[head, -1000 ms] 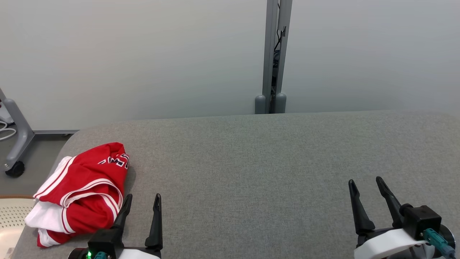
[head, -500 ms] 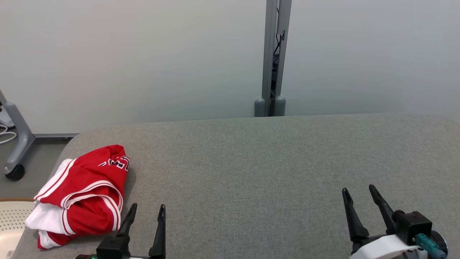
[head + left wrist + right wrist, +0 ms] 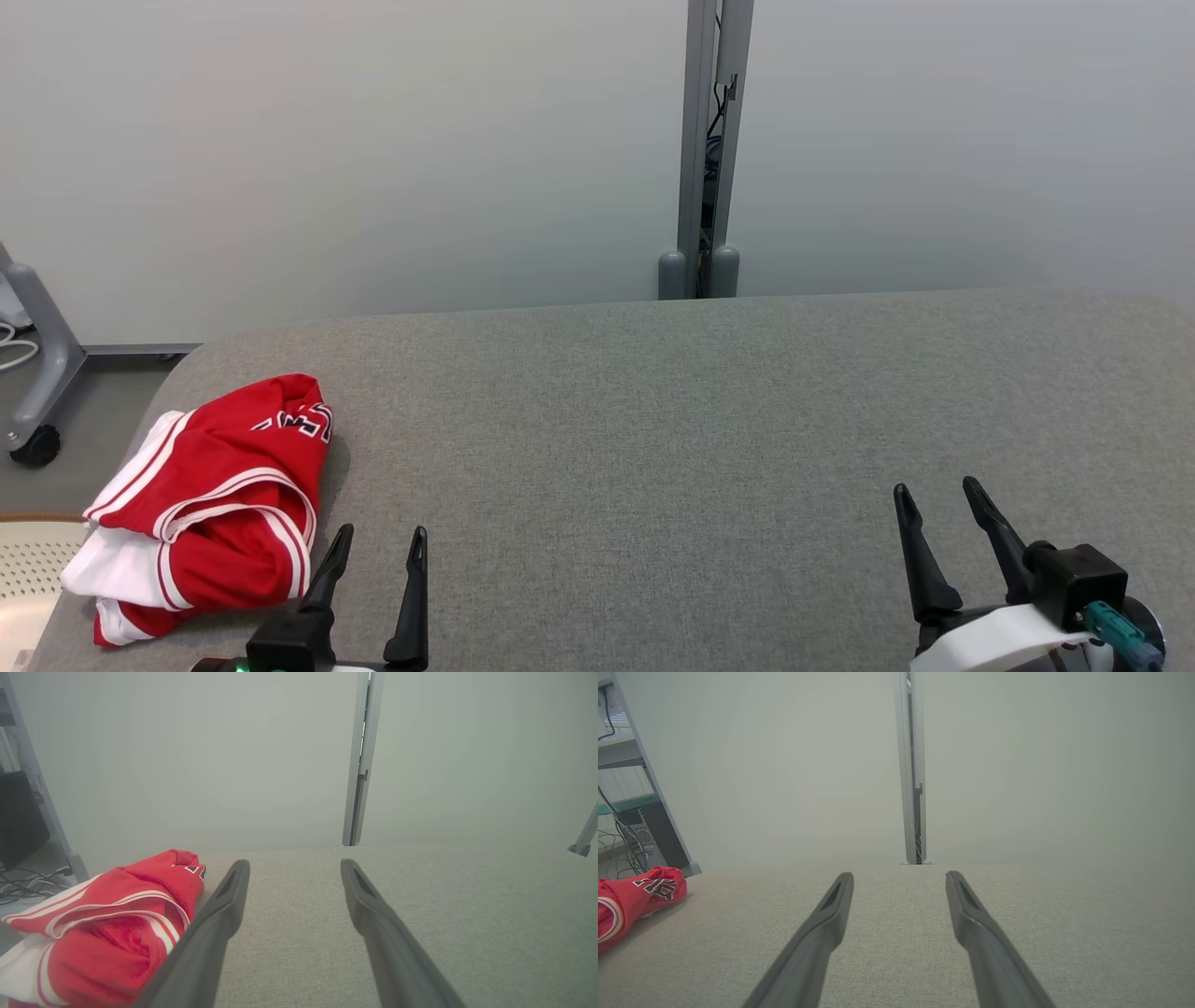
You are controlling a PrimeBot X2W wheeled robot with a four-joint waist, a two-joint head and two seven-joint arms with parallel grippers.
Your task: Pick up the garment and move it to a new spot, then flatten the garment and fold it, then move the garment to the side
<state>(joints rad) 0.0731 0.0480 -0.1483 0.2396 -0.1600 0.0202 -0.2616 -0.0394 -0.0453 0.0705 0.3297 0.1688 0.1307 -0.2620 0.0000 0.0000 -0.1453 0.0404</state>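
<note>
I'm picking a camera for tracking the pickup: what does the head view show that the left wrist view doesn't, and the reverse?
Head view, not left wrist view: the open right hand and a black caster wheel. Left wrist view, not head view: a dark cabinet at its left edge and a slanted metal leg at its right. Both: the crumpled red-and-white garment, the open left hand beside it, the grey table and the post.
</note>
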